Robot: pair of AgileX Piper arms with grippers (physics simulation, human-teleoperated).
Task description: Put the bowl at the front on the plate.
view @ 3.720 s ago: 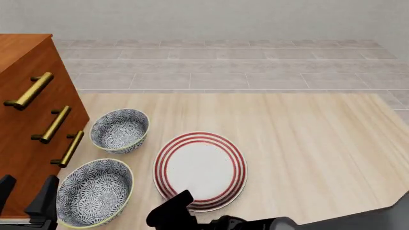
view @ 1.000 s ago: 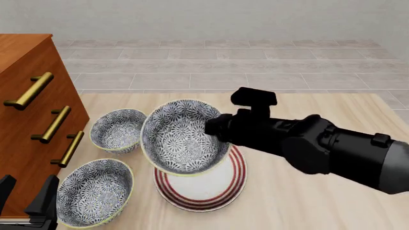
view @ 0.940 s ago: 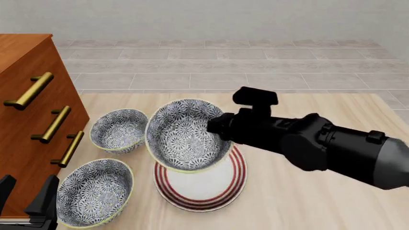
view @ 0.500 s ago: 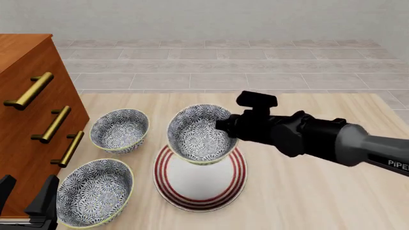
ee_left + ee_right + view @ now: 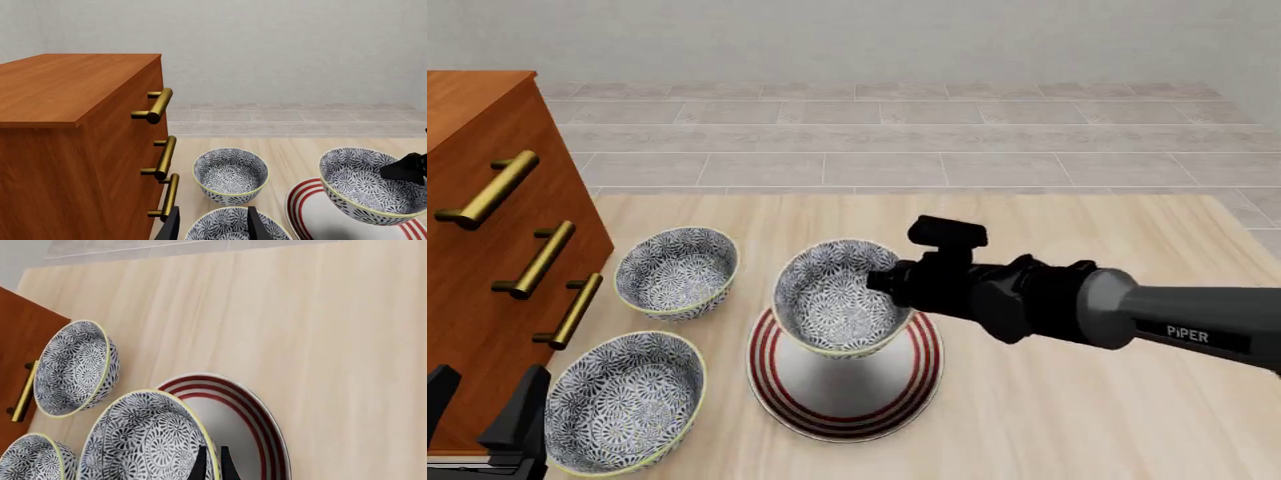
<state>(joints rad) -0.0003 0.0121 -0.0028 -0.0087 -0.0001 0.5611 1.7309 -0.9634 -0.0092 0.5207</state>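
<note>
Bowl [image 5: 835, 309] – white, dense dark-blue floral, yellow-green rim; plate [image 5: 888, 385] – white, red rings; cabinet [image 5: 487, 250] – reddish-brown wood, brass handles.

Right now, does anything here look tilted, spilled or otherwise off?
Only the bowl held by the right gripper: it hangs tilted over the plate, its rim pinched. Nothing looks spilled or damaged.

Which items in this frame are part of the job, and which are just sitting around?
Part of the job:
- held bowl, rim pinched by the right gripper, over the plate
- plate
- right gripper

Just there:
- far bowl
- near bowl
- dresser
- left gripper, open, holding nothing
</note>
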